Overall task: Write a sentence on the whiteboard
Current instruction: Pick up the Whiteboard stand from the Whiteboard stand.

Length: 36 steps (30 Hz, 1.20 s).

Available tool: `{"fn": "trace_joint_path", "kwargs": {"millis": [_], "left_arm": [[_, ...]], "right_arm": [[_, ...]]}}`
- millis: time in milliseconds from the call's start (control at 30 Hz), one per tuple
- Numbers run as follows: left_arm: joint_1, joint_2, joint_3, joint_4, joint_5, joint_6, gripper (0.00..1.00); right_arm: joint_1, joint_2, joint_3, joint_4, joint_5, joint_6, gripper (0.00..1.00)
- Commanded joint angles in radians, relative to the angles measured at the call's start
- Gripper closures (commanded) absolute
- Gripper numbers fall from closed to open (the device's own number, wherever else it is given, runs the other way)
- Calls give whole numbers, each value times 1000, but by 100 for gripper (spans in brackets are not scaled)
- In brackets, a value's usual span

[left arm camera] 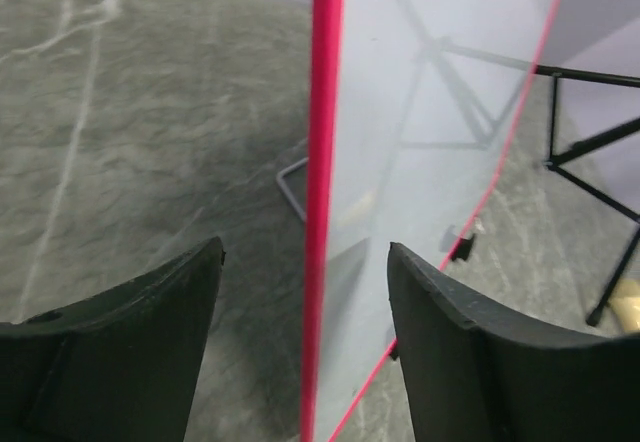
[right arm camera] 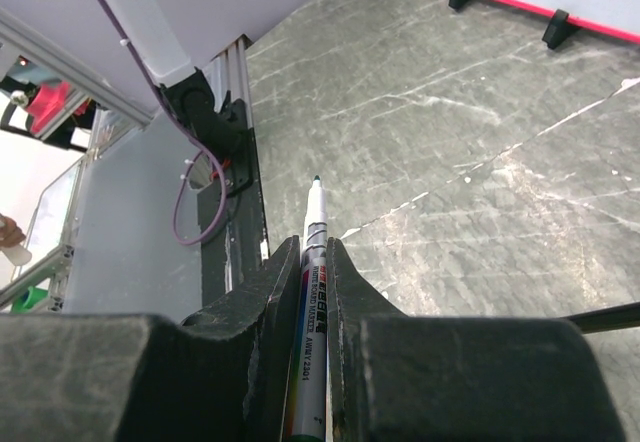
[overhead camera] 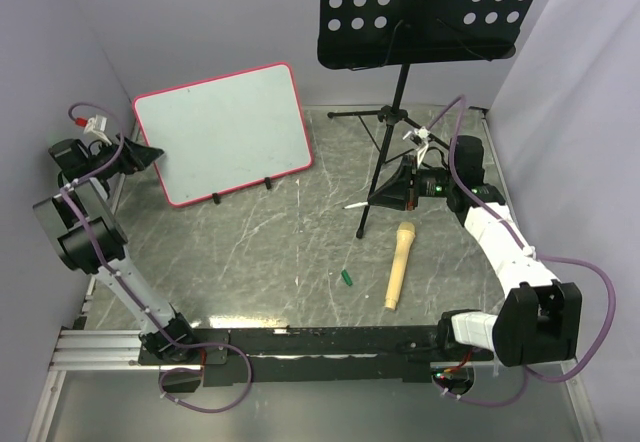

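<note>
The whiteboard (overhead camera: 222, 132), white with a pink-red frame, stands tilted on small black feet at the back left. No writing shows on it; the sentence is not in view. My left gripper (overhead camera: 148, 153) is open at the board's left edge. In the left wrist view the pink frame (left arm camera: 320, 162) runs between the two fingers (left arm camera: 150, 342) without touching them. My right gripper (overhead camera: 388, 198) is shut on a white whiteboard marker (right arm camera: 318, 224), uncapped, its tip pointing left over the table. The board's lower edge shows in the right wrist view (right arm camera: 520, 2).
A black perforated music stand (overhead camera: 425, 12) on a tripod stands at the back right, its legs close to my right gripper. A wooden microphone-shaped object (overhead camera: 398, 264) and a small green marker cap (overhead camera: 346, 277) lie on the grey table (overhead camera: 280, 252).
</note>
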Motion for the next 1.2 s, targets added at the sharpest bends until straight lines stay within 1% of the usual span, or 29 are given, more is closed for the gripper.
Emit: {"fn": "trace_joint_path", "kwargs": {"millis": [0, 100, 167, 200, 233, 267, 300, 333, 400, 433, 467, 500, 533, 567, 600, 633, 733, 767, 833, 867, 933, 967, 1000, 1033, 1067, 1100, 1133, 1167], "left_arm": [[2, 35, 48, 131, 177, -44, 29], [0, 52, 39, 192, 193, -106, 34], [-1, 62, 21, 298, 200, -152, 37], [-3, 67, 16, 344, 209, -211, 39], [-1, 73, 5, 428, 212, -239, 40], [-4, 78, 1, 476, 213, -271, 41], [-6, 84, 1, 505, 215, -316, 42], [-10, 88, 7, 517, 213, -321, 42], [-20, 90, 17, 470, 212, -272, 44], [-29, 90, 33, 426, 204, -238, 45], [-33, 88, 42, 334, 200, -203, 48], [-38, 88, 51, 282, 195, -131, 49], [-43, 88, 65, 245, 187, -105, 50], [-44, 91, 73, 187, 186, -82, 53], [-46, 93, 77, 174, 181, -56, 54], [-46, 96, 79, 171, 178, -54, 54], [-47, 99, 74, 212, 183, -87, 61], [-47, 99, 73, 226, 183, -109, 66], [-49, 95, 68, 263, 186, -126, 71], [-49, 93, 68, 267, 190, -136, 77], [-49, 87, 71, 277, 194, -141, 84], [-49, 81, 70, 289, 200, -156, 93], [-47, 79, 57, 313, 203, -179, 99], [-47, 75, 48, 408, 210, -210, 99], [-49, 72, 37, 474, 213, -301, 99], [-47, 73, 21, 616, 226, -352, 99], [-44, 76, 16, 685, 229, -459, 99], [-43, 81, 10, 758, 233, -515, 99]], "right_arm": [[-6, 22, 11, 11, -11, -28, 100], [-5, 34, 12, 12, -12, -28, 100], [-6, 39, 14, 5, -12, -28, 100], [-5, 39, 14, 5, -11, -28, 100], [-5, 37, 14, 5, -9, -27, 100], [-5, 39, 14, 5, -9, -27, 100], [-5, 39, 14, 8, -9, -27, 100], [-6, 39, 14, 8, -9, -27, 100], [-5, 42, 14, 6, -8, -27, 100], [-3, 43, 15, 5, -6, -27, 100], [-5, 43, 15, 2, -5, -28, 100], [-5, 45, 15, 2, -5, -27, 100], [-5, 44, 17, 2, -6, -27, 100], [-5, 45, 15, 2, -3, -28, 100], [-5, 44, 15, 3, -5, -27, 100], [-5, 43, 15, 2, -6, -27, 100], [-5, 44, 17, 2, -6, -27, 100], [-6, 45, 17, -1, -6, -27, 100], [-5, 45, 17, -3, -6, -27, 100], [-5, 47, 17, -3, -6, -27, 100], [-5, 48, 19, -5, -8, -27, 100], [-6, 51, 19, -5, -8, -53, 100], [-5, 50, 19, -5, -8, -54, 100], [-5, 51, 19, -9, -6, -58, 100], [-5, 51, 20, -11, -6, -58, 100], [-5, 51, 20, -12, -6, -58, 100], [-5, 51, 22, -12, -8, -59, 100], [-5, 51, 22, -14, -6, -61, 100]]}}
